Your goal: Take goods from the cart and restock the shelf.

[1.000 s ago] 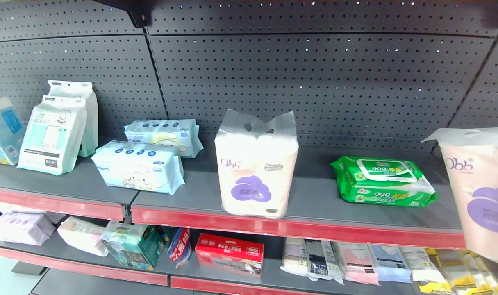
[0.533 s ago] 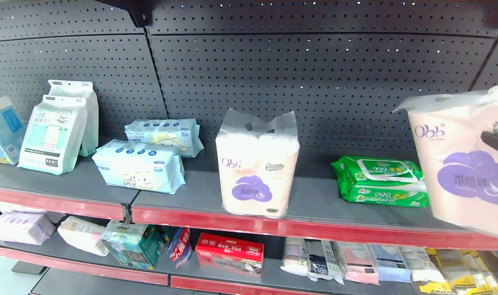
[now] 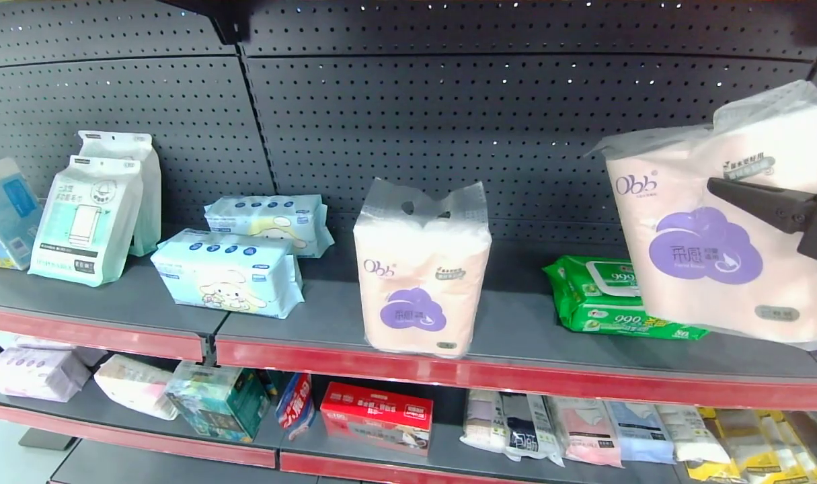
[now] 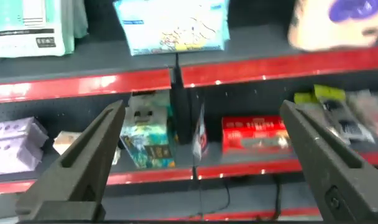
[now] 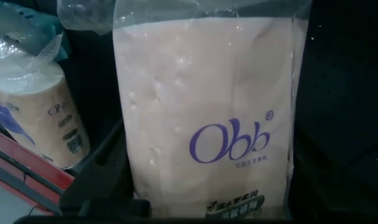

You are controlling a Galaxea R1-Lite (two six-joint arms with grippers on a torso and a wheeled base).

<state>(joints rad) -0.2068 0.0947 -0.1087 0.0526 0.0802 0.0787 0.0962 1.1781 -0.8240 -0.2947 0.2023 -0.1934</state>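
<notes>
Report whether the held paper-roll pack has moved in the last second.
Yes: the held pack rose and shifted left, now covering part of the green wipes.

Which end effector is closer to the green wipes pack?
Right. The right end effector, shut on the tissue pack, hangs just above the green wipes pack. The left end effector, open, sits low by the lower shelves, farther left.

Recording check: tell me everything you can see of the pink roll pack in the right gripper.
The pink roll pack is soft rolls in clear film, with a purple cloud mark on its face and a loose film flap on top. It hangs tilted above the right end of the shelf, partly covering the green wipes pack. The right gripper is shut on it, one dark finger across its face.
</notes>
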